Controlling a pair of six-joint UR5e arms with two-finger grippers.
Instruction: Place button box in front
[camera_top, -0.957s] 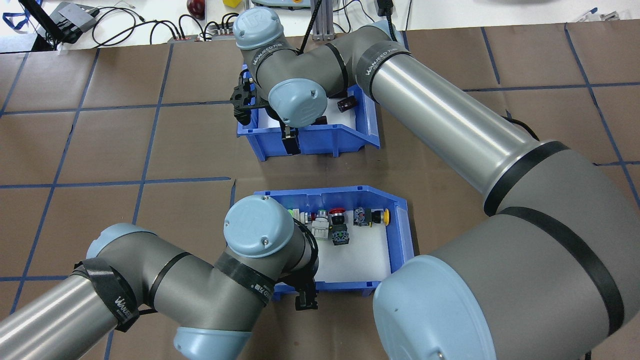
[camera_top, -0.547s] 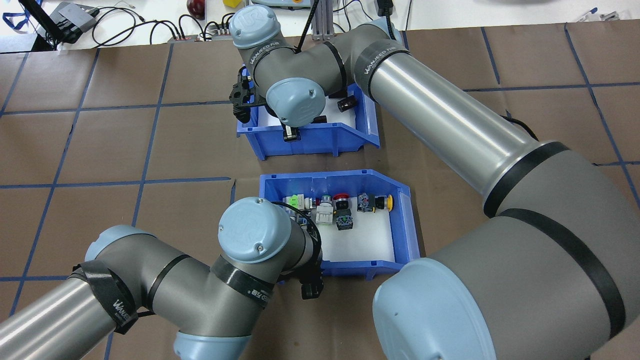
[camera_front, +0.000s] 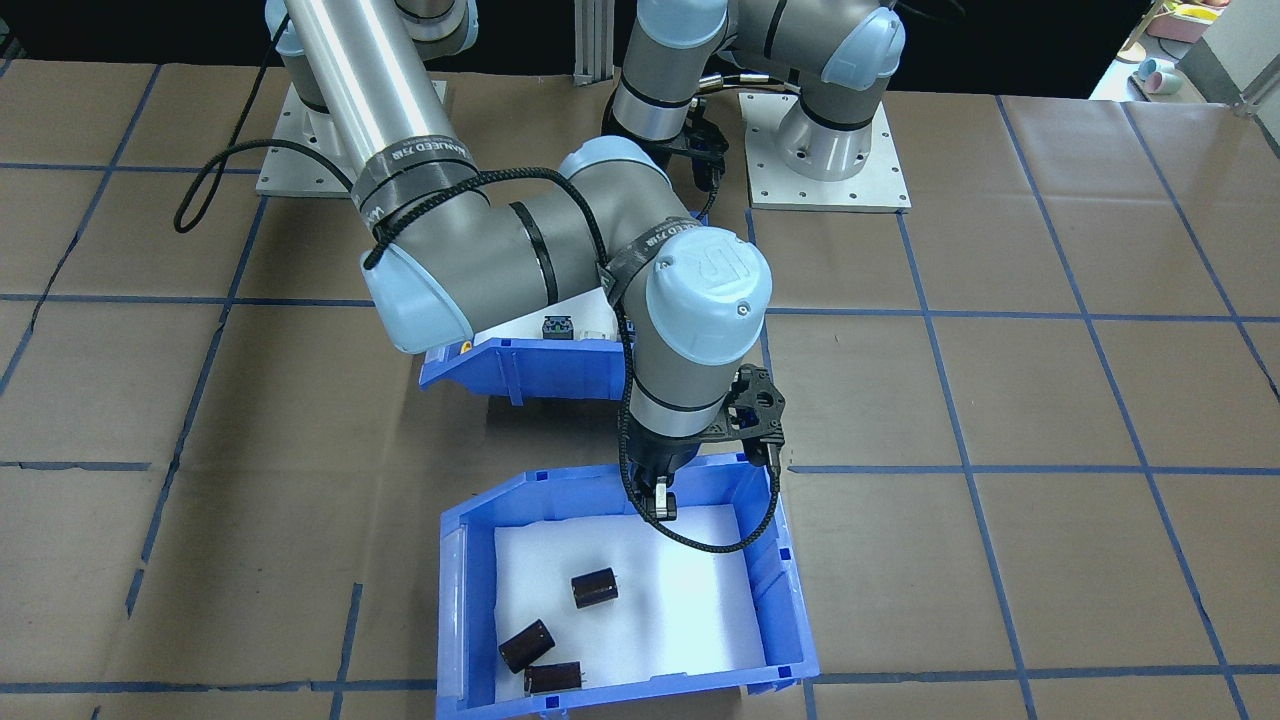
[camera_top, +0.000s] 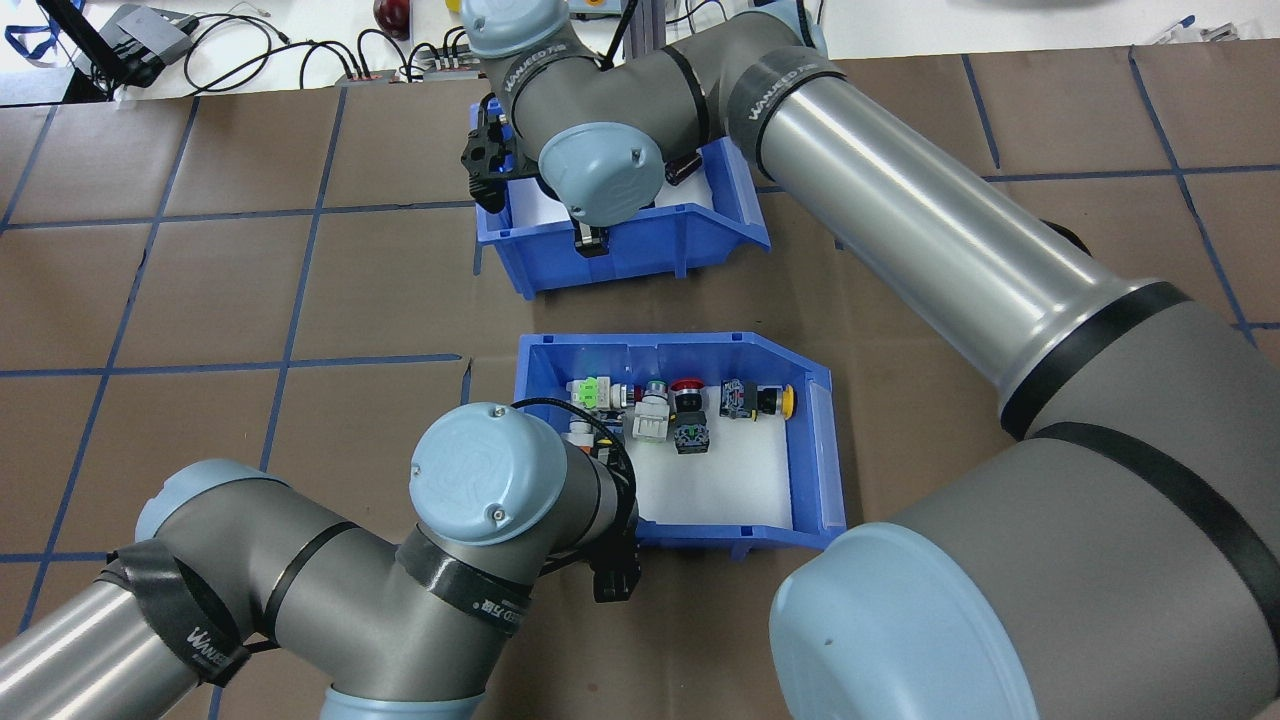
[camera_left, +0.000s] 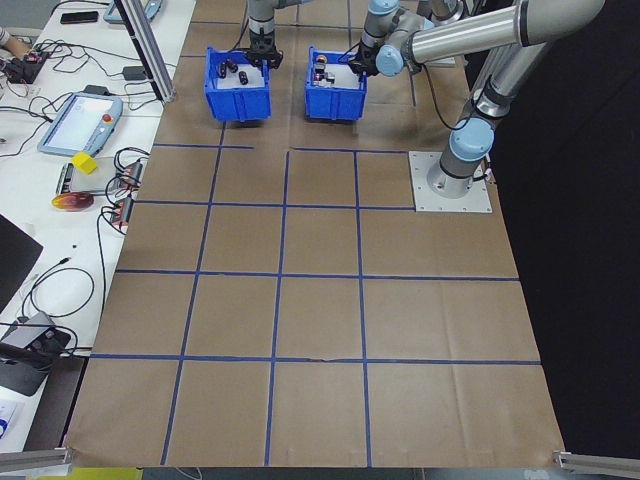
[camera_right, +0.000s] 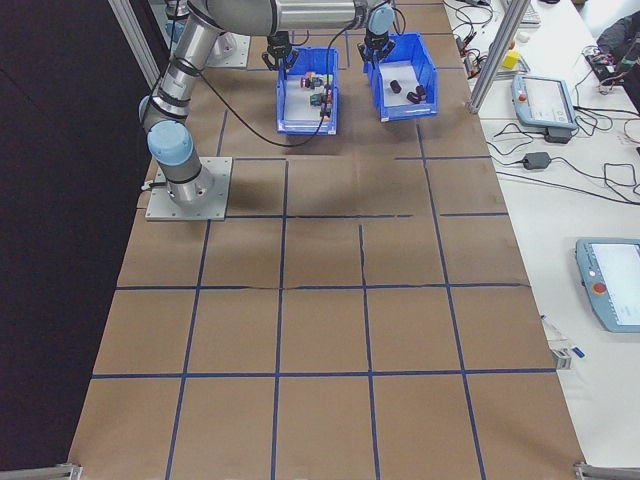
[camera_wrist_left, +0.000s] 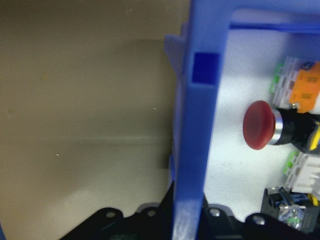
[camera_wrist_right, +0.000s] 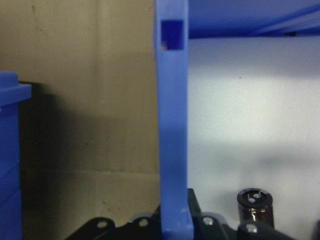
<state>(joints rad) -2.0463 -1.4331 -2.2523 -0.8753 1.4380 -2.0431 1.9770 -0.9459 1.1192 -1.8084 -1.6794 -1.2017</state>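
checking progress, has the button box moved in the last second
Yes. In the overhead view the button box has slid away from the robot, its far wall now closer to the blue tape line and to the other blue bin, with the left gripper on its near wall.

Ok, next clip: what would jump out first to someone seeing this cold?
Two blue bins mid-table, each with a robot hand clamped on its wall. The left hand holds the button box nearest the robot; the right hand holds the bin of dark cylinders beyond it.
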